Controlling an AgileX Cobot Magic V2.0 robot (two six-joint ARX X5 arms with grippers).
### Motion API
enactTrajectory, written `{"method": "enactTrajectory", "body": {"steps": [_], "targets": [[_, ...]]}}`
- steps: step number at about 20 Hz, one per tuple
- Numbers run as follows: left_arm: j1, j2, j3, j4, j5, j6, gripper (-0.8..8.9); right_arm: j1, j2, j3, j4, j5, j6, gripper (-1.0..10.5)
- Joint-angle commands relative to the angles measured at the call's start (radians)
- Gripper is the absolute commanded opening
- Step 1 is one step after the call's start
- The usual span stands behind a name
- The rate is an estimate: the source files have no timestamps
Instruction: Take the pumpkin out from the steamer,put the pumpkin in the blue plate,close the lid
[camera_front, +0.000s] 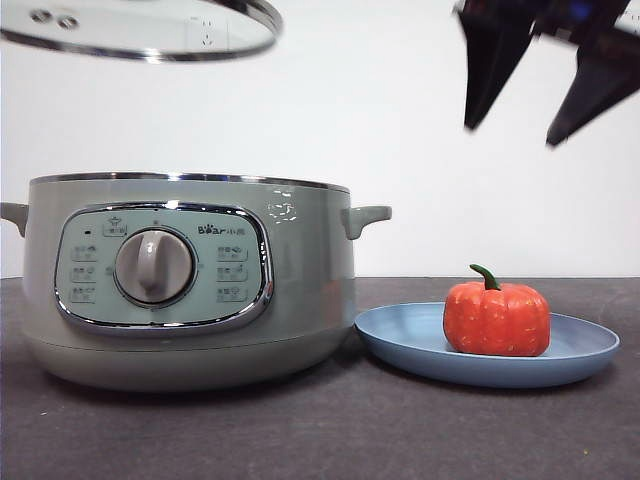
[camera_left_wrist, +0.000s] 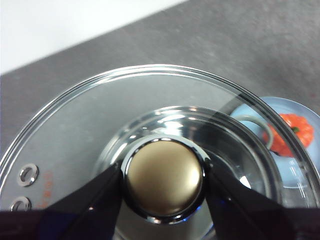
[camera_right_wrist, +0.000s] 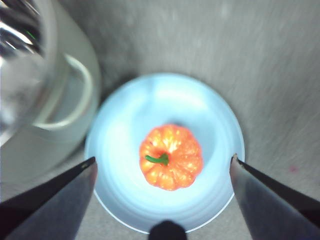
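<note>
Two of three steps look done: the pumpkin (camera_front: 497, 319) sits upright in the blue plate (camera_front: 400, 345), which rests on the desk just beside the pot (camera_front: 180, 280), toward the desk's right side in the front view. The right gripper (camera_front: 545, 100) hangs above the plate with jaws spread wide and empty (nothing between them in its wrist view). The left gripper (camera_left_wrist: 164, 182) has its jaws clamped on the knob of the lid (camera_left_wrist: 90, 125), held in the air over the pot's left part, slightly tilted. Remaining: lid onto pot. The lid is glass with a metal rim, so probably heavyish, rigid, breakable; the smooth round knob looks slippery but is the only sensible hold. Lowering it level seems wise, or the rim may clip the pot's edge.
</note>
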Motion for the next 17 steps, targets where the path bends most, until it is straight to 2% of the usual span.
{"method": "enactTrajectory", "body": {"steps": [1,9,14,17], "targets": [[0.000,0.045,0.018,0.067,0.031,0.001,-0.09,0.001,-0.068,-0.010,-0.001,0.000,0.012,4.4],[0.000,0.234,0.018,0.128,0.058,0.001,-0.09,0.001,-0.235,-0.010,-0.004,0.002,0.013,4.4],[0.000,0.306,0.018,0.125,0.060,0.001,-0.09,0.001,-0.255,-0.010,-0.008,0.003,0.013,4.4],[0.000,0.320,0.017,0.121,0.100,0.001,-0.09,0.001,-0.255,-0.010,-0.010,0.003,0.019,4.4]]}}
